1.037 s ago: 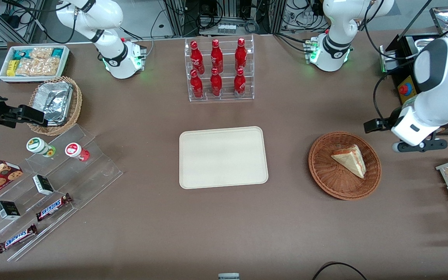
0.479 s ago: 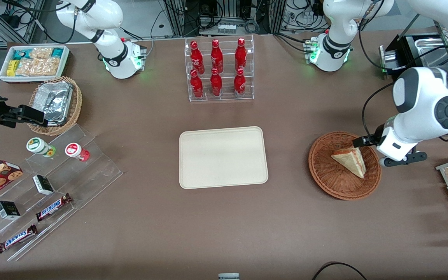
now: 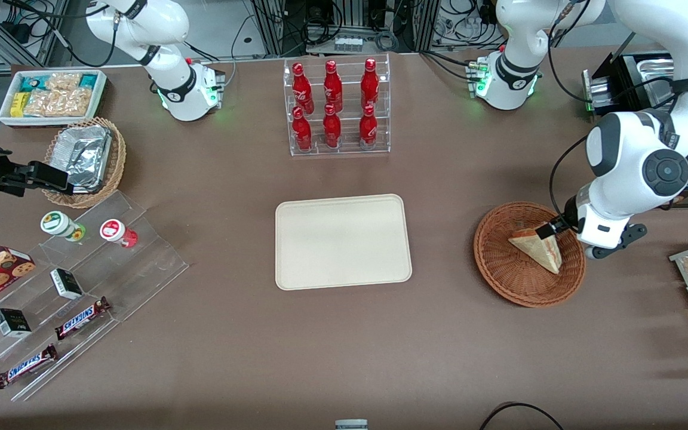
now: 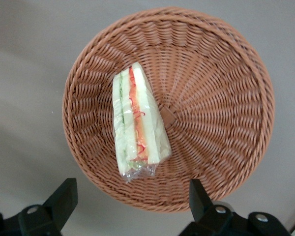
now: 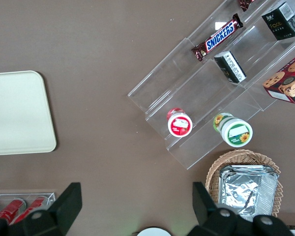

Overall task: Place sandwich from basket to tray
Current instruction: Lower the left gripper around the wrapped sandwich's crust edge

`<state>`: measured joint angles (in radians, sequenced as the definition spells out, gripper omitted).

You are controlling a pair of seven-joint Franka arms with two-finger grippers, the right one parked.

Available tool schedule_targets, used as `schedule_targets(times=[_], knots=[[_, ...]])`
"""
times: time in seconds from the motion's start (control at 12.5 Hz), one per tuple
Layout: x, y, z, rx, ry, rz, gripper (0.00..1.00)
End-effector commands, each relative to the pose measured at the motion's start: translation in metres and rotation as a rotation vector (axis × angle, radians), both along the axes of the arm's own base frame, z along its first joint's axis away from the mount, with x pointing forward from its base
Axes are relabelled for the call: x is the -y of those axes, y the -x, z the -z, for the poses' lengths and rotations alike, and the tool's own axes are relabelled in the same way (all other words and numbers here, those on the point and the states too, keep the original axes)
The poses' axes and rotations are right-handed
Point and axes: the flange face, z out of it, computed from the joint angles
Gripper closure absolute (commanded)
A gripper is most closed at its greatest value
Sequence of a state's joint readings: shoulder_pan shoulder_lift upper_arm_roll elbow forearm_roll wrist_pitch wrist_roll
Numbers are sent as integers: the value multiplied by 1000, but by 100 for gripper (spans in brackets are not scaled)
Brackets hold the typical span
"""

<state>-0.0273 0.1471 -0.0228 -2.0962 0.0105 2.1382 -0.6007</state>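
Hand [image 4: 130, 201] spread wide, hovering over round woven wicker basket [image 3: 511, 280] where film-wrapped triangular sandwich [image 4: 137, 128] lies on its side; flat, rounded-corner tray [image 3: 343, 241] sits well apart on brown surface [image 3: 344, 346].

Gripper [image 4: 130, 206] above sandwich [image 4: 136, 123] in basket [image 4: 226, 118]

Wrapped sandwich [image 4: 137, 123] in basket [image 4: 226, 88], gripper [image 4: 130, 201] above, tray [image 3: 343, 241] seemingly bare
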Motion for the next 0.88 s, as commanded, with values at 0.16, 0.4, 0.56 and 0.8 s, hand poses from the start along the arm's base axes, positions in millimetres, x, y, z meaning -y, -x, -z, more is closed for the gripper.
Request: schedule_targets(times=[0.16, 0.4, 0.56, 0.8], knots=[[5, 3, 2, 37, -42, -307, 0], [4, 13, 16, 56, -38, -323, 0], [4, 13, 21, 58, -39, -323, 0], [3, 14, 23, 56, -39, -324, 0]])
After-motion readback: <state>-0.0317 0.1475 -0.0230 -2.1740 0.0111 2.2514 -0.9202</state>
